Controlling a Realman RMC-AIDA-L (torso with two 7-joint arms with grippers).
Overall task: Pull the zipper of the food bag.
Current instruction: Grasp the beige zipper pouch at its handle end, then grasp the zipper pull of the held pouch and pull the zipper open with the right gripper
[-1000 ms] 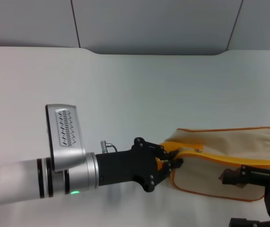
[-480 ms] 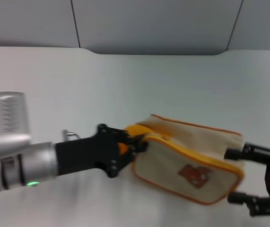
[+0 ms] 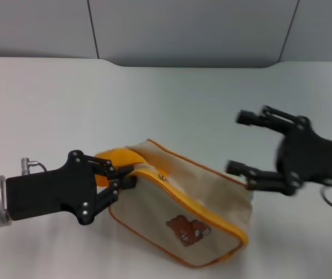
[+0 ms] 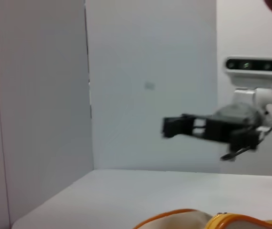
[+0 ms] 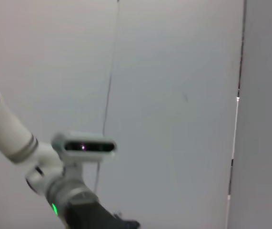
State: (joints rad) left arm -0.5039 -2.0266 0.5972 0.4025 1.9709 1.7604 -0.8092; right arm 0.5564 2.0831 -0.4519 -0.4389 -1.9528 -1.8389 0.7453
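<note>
Gripping the yellow end of the food bag (image 3: 195, 209): left gripper (image 3: 121, 179), fingers clamped on the strap end beside the zipper (image 3: 154, 172). Bag lying tilted on the white bench (image 3: 171, 104), bear picture facing up, near the front edge. Right gripper (image 3: 257, 144), fingers spread wide, raised just beside the bag's far end, touching nothing. Step in hand, by judgement: dragging the bag to the left. Next move calls for holding the yellow end still and drawing the zipper along. Bag contents not visible.

No readable text anywhere (the food bag (image 3: 183, 215) carries only a bear picture).
</note>
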